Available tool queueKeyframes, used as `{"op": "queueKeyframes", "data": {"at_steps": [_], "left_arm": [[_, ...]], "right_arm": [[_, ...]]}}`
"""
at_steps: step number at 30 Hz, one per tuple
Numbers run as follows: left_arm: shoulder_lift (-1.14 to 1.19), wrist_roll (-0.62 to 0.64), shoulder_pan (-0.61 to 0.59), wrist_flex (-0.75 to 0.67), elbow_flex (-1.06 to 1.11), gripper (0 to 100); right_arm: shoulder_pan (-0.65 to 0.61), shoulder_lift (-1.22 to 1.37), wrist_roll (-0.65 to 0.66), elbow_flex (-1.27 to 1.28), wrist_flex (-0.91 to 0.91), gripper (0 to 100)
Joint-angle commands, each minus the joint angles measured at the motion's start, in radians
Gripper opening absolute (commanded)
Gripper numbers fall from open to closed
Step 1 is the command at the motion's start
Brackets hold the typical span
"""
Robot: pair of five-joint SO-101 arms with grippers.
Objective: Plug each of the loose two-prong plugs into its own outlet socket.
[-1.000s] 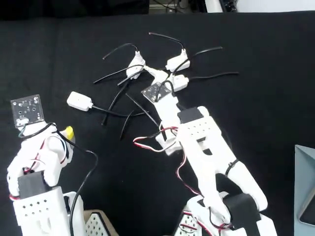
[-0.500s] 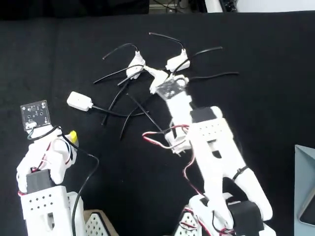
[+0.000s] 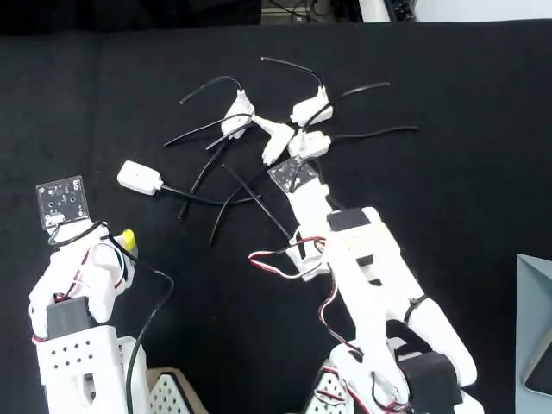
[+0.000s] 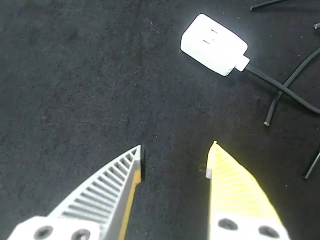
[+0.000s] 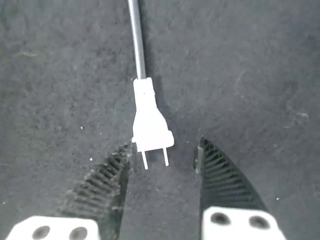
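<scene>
Right gripper [image 5: 162, 150] drawn back slightly since half-second ago, fingers spread, two-prong plug [image 5: 150, 125] flat on black cloth [image 5: 250, 75] just off tips (prongs facing gripper). Left gripper [image 4: 175, 152] lowered, spread; outlet socket [image 4: 214, 44] near.

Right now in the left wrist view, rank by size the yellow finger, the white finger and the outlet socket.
Largest: yellow finger and white finger, alike, near the camera.
Smallest: outlet socket, though farther off.

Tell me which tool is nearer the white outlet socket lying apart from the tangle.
Left. The left tool hangs open just short of the outlet socket, bare cloth between. The right tool is farther off at the cable tangle, open at a two-prong plug.
</scene>
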Motion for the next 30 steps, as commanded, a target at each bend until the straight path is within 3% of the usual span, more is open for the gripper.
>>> {"op": "queueKeyframes", "data": {"at_steps": [1,25,30], "left_arm": [[-0.008,0.003,0.005,-0.014,-0.005,21],[-0.008,0.002,0.005,-0.009,-0.004,21],[-0.008,0.002,0.004,-0.009,-0.004,21]], "right_arm": [[-0.009,-0.025,0.0,-0.004,-0.023,18.0],[-0.041,0.162,-0.021,-0.012,-0.095,18.0],[-0.08,0.165,-0.021,-0.038,-0.095,8.0]]}}
